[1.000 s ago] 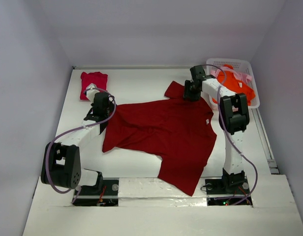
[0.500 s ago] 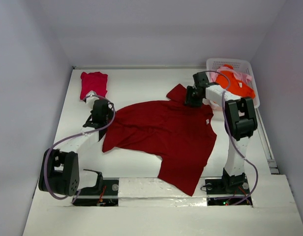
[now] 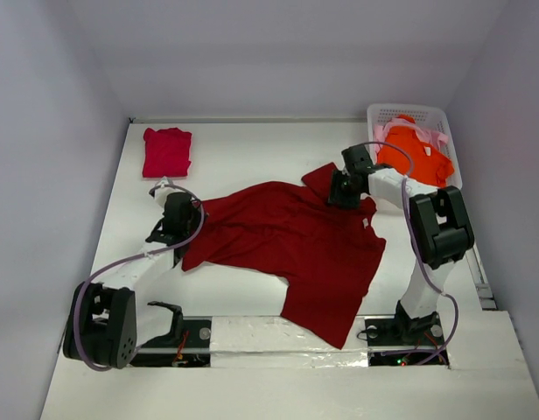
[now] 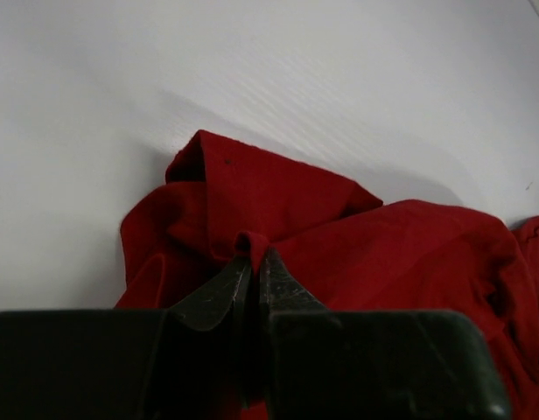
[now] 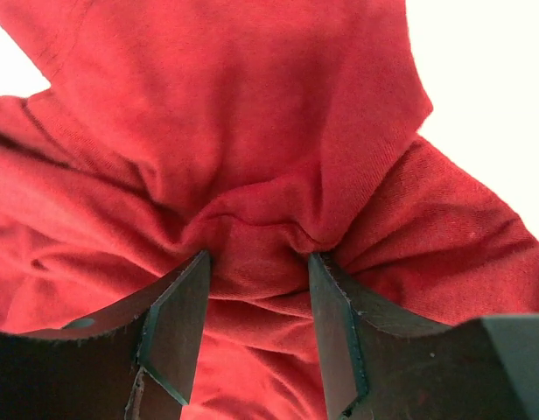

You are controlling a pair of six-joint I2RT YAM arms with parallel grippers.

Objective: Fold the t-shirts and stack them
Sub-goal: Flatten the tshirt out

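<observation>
The left hand [image 4: 252, 255] is pinched fully closed on a small fold of the dark red t-shirt [image 4: 401, 254] at its left edge. The right hand [image 5: 259, 262] has its jaws partway apart, resting on the same cloth at the far right sleeve. The shirt lies spread and rumpled across the middle of the white counter [image 3: 252, 149]. A crimson-pink t-shirt [image 3: 167, 150] lies folded at the far left. An orange t-shirt [image 3: 414, 156] and a pale pink t-shirt [image 3: 438, 138] sit in the basket [image 3: 427, 112] at the far right.
</observation>
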